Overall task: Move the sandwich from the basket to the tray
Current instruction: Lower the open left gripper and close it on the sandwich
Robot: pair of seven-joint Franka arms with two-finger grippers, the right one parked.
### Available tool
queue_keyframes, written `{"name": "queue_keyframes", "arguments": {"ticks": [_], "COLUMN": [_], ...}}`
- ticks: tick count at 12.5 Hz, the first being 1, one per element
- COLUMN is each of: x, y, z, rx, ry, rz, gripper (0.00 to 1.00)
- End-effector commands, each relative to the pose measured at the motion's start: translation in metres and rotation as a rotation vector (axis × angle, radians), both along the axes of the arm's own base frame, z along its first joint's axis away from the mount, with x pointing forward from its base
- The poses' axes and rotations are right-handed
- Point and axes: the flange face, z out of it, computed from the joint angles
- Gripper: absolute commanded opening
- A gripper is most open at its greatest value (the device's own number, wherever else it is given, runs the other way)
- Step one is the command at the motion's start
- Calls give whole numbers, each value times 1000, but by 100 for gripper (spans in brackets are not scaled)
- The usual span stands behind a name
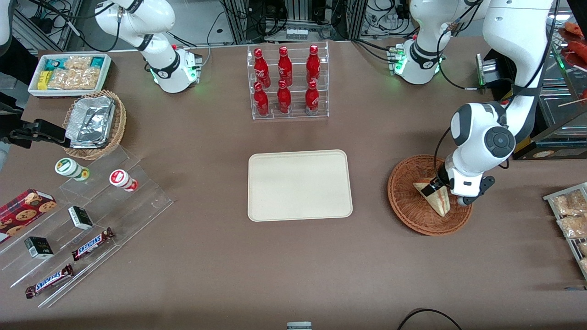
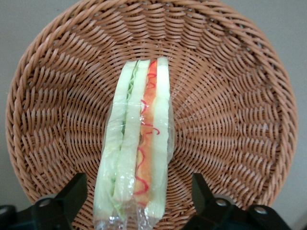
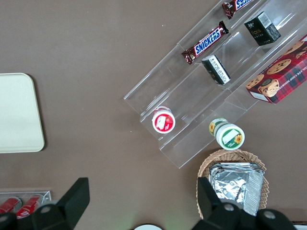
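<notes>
Brown matte worktop (image 1: pixel 293 256) carries a round reddish-brown woven wicker basket (image 1: pixel 406 201) toward my end and a flat cream-beige rectangular tray (image 1: pixel 299 185) at the middle. My jaws hang wide apart over the basket, one either side of the plastic-wrapped triangular white-bread sandwich (image 2: pixel 136 143), gripping nothing. Judging the risk: squeezing could crush the soft bread, or slick wrap could slip free.

Lab mock shop: cable racks (image 1: pixel 293 18), brown table (image 1: pixel 293 266), bottle rack (image 1: pixel 288 82), candy display steps (image 1: pixel 87 229).
</notes>
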Motion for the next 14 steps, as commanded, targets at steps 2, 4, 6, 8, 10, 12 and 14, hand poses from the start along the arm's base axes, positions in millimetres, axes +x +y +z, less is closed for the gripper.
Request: {"name": "queue_keyframes", "arguments": {"ticks": [2, 4, 6, 8, 10, 12, 14], "x": [4, 6, 14, 26, 34, 40, 37], "y": [1, 9, 12, 11, 9, -8, -59], "z": [-9, 1, 25, 54, 79, 97, 105], "rx": [4, 7, 9, 9, 26, 33, 26], "ry": [5, -3, 10, 65, 106, 134, 122], "rz": [9, 10, -18, -65, -85, -119, -205], "gripper": [4, 0, 0, 0, 0, 0, 0]}}
